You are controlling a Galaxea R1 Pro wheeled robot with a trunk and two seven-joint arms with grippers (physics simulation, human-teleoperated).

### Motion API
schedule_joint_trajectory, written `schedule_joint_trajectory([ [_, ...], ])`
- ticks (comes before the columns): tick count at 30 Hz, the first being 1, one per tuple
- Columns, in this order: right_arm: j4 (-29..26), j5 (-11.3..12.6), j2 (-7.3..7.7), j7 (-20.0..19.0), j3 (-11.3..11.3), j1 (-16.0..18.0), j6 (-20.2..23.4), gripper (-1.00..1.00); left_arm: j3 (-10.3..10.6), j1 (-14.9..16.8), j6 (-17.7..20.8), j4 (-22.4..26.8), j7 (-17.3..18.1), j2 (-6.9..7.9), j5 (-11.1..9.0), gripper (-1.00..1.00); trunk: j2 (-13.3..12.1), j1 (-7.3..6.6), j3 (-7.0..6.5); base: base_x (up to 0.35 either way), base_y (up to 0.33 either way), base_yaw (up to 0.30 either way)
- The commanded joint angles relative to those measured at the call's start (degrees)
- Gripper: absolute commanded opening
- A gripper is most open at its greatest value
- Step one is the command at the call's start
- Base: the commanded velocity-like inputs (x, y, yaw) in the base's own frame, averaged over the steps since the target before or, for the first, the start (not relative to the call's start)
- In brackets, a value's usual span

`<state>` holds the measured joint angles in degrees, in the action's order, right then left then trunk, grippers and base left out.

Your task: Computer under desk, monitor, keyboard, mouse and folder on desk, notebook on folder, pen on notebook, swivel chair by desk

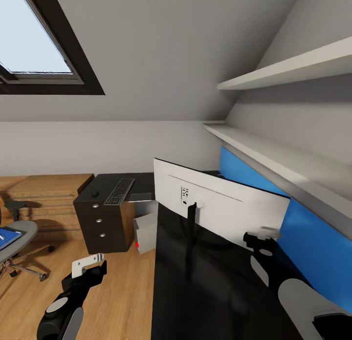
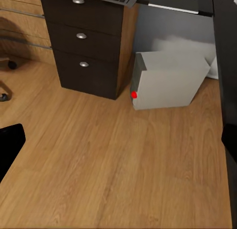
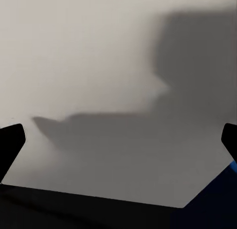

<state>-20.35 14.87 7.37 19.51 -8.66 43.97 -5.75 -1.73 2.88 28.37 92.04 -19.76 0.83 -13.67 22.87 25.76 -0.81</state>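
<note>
We find the monitor (image 1: pixel 220 203), keyboard (image 1: pixel 119 191) and probably the mouse (image 1: pixel 95 194) on the counter (image 1: pixel 210 291), the computer (image 1: pixel 145 232) beneath; the folder (image 1: pixel 7 236) lies on the swivel chair (image 1: pixel 19 242). Both end effectors, left (image 1: pixel 88 265) and right (image 1: pixel 263 234), hang released.

Two white wall shelves (image 1: pixel 288 69) run along the right wall above a blue wall panel (image 1: pixel 313 232). Light wooden drawer chest (image 1: pixel 46 198) stands far left under a black-framed skylight window (image 1: pixel 39 47).

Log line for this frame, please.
monitor: on desk, back toward camera | keyboard: on desk | computer: under desk | folder: on swivel chair
</note>
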Motion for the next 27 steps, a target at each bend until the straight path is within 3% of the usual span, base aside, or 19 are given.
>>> schedule_joint_trajectory([
  [1, 0.0, 0.6, 0.02, 0.3, -0.5, 0.0, -0.3, 1.00, 0.1, 0.0, 0.2, 0.0, -0.5, 0.03, -0.6, 1.00, 0.0, 0.02, 0.03, -0.057, 0.000, 0.000],
  [10, -0.6, 0.6, -0.79, 0.6, -0.6, 0.0, -1.3, 1.00, 0.1, 0.0, 0.2, -3.4, -0.4, -0.03, -0.5, 1.00, 0.0, 0.02, 0.03, -0.260, 0.032, 0.000],
  [20, -0.5, 0.2, -4.67, 2.5, -0.6, -1.8, -6.6, 1.00, 0.2, 0.0, -0.6, -14.5, -0.4, -0.04, -0.5, 1.00, 0.0, 0.02, 0.03, -0.303, 0.163, 0.000],
  [25, -0.6, 0.1, -8.76, 5.9, -0.7, -7.7, -8.2, 1.00, 0.2, 0.0, -2.3, -21.2, -0.4, 0.00, -0.4, 1.00, 0.0, 0.02, 0.03, -0.142, 0.281, 0.000],
  [27, -0.6, 0.1, -9.53, 6.3, -0.7, -9.0, -8.4, 1.00, 0.1, 0.0, -4.7, -24.0, -0.4, 0.14, -0.4, 1.00, 0.0, 0.02, 0.03, -0.050, 0.315, 0.000],
])
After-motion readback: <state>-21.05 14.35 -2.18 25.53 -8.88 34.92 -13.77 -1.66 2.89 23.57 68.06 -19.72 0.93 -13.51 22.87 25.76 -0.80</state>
